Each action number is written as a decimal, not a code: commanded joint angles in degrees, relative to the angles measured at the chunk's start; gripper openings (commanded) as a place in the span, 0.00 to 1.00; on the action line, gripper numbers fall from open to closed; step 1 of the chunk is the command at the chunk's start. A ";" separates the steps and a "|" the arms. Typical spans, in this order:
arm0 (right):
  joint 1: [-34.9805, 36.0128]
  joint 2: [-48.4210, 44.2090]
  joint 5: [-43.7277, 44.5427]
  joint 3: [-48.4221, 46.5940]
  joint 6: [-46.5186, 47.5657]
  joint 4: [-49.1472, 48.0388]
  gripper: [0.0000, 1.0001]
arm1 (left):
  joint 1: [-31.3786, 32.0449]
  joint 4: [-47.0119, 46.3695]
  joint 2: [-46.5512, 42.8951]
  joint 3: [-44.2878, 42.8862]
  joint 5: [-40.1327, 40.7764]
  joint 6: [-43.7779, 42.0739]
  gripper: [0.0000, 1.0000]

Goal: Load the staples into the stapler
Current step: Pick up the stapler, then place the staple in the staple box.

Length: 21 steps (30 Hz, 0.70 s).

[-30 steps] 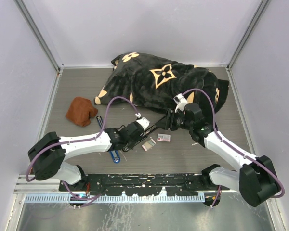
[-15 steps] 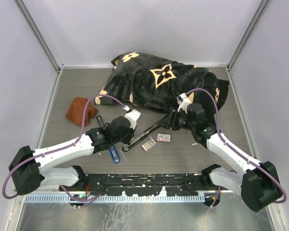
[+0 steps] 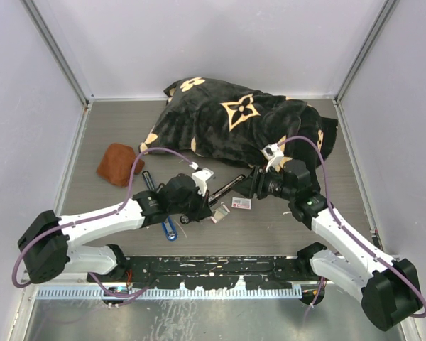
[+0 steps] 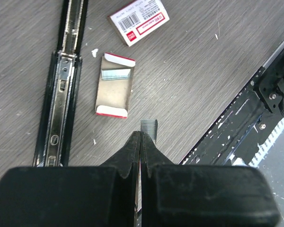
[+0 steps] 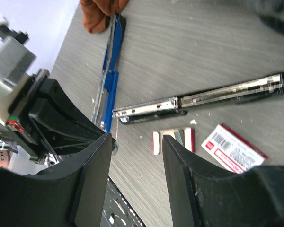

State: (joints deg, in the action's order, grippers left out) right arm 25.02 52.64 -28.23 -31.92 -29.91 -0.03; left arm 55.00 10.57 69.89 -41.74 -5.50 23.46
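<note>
A black stapler (image 3: 226, 188) (image 4: 61, 94) (image 5: 203, 99) lies opened out flat on the table. The staples' white box with the red label (image 3: 241, 203) (image 4: 138, 21) (image 5: 234, 153) rests beside it. Its inner tray (image 3: 218, 213) (image 4: 113, 85) (image 5: 173, 141) lies nearer, with grey staples inside. My left gripper (image 3: 204, 204) (image 4: 140, 132) is shut, pinching a short strip of staples (image 4: 150, 127) at its tips just short of the tray. My right gripper (image 3: 253, 182) (image 5: 135, 142) hovers open over the table by the stapler, with nothing between its fingers.
A blue stapler (image 3: 169, 227) (image 5: 109, 80) lies left of the black one. A brown cloth (image 3: 119, 163) sits at the left. A black pillow with tan flowers (image 3: 234, 121) fills the back. The black mounting rail (image 3: 213, 266) (image 4: 241, 123) runs along the near edge.
My left arm swung left away from the stapler, then came back right toward the tray. My right gripper drew back slightly and its jaws widened a little.
</note>
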 commanded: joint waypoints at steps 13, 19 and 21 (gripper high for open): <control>-0.10 0.01 1.29 7.82 -1.83 -6.47 0.53 | -0.24 -12.45 12.36 -2.08 1.46 -0.69 0.00; -0.05 3.12 -0.24 8.07 -0.56 -7.95 0.53 | -0.22 -12.28 13.06 -3.12 2.67 -1.95 0.00; 0.40 4.22 -0.29 7.74 0.66 -7.82 0.53 | -0.24 -12.22 12.08 -2.73 3.36 -2.18 0.05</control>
State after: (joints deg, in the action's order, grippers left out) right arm 25.02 55.61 -27.97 -23.64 -31.48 -4.16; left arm 55.00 2.13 83.57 -42.09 -4.10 22.90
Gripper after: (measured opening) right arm 0.527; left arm 0.006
